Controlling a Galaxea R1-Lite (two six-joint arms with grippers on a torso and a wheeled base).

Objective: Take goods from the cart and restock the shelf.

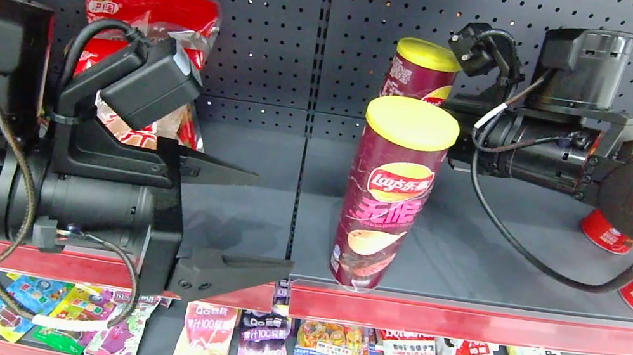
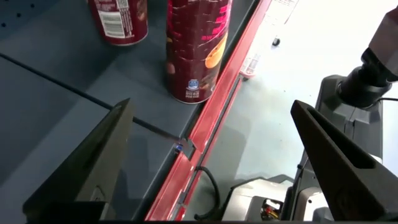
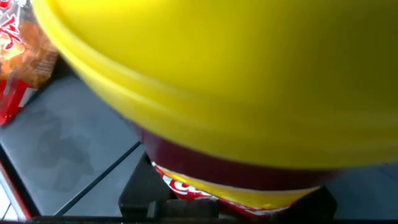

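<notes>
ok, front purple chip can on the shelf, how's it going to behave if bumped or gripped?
The front chip can is tall and narrow and stands close to the shelf's red lip, so a high nudge would probably tip it. Being round, it would likely roll once down. The glossy wall looks stiff but may slip in the jaws.

A maroon chip can [image 1: 389,202] with a yellow lid stands upright at frame centre, at the front edge of the shelf [image 1: 471,255]. A matching can [image 1: 419,69] is held in the right gripper just behind it.
</notes>
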